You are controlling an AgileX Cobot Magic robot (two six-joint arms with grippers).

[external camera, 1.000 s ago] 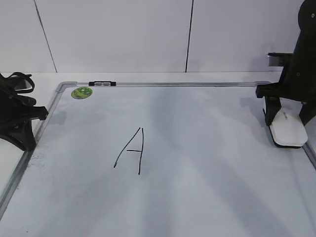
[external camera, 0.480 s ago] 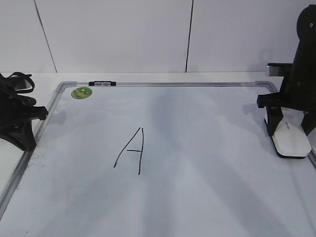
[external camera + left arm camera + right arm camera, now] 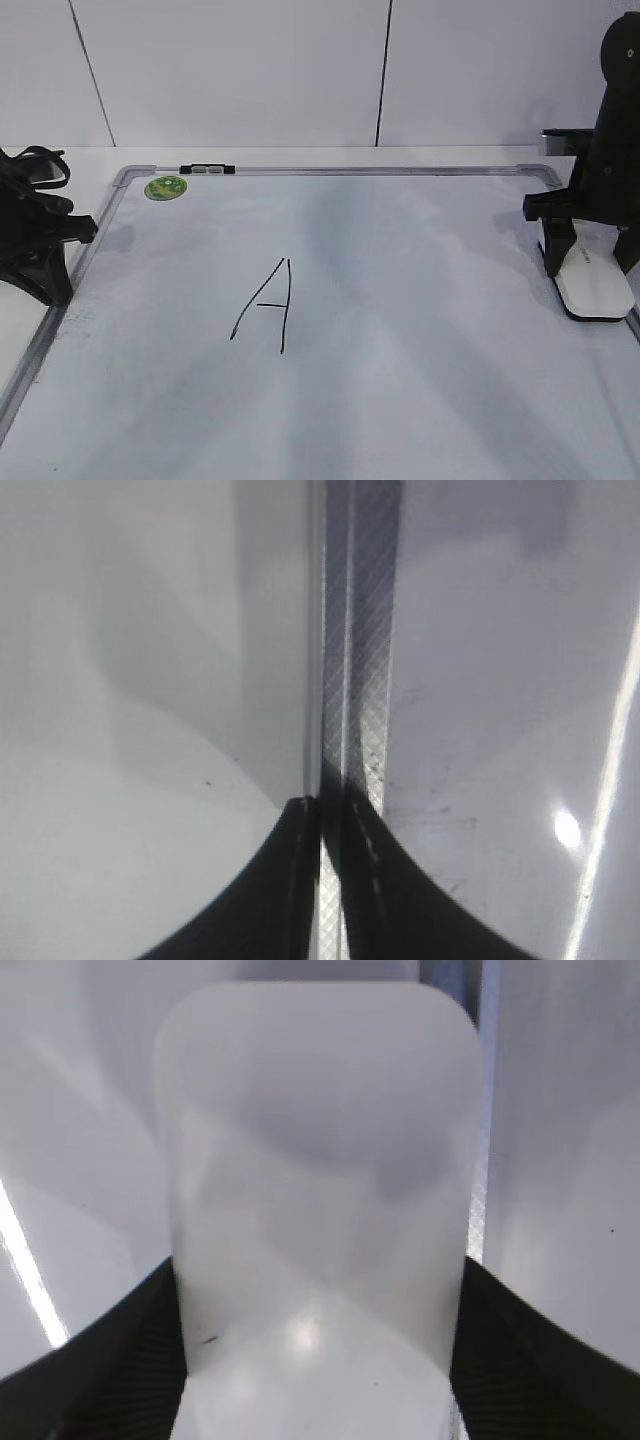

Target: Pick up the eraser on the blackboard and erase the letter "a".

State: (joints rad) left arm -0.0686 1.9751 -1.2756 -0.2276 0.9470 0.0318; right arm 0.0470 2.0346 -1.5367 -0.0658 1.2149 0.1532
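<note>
Your right jaws (image 3: 590, 262) flank the eraser (image 3: 592, 286), which sits on the blackboard (image 3: 400, 400) at its right edge; whether they're clamped on it, you can't tell. The left jaws (image 3: 322, 880) are closed, empty. No small "a" shows, only a capital "A" (image 3: 265, 308), so you're likely returning the eraser; next, release and lift clear.

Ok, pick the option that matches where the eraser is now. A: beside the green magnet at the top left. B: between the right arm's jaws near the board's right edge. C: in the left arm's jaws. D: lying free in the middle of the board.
B: the exterior view shows the eraser under the right gripper by the right edge of the blackboard, and the right wrist view shows a jaw against each of its sides.
</note>
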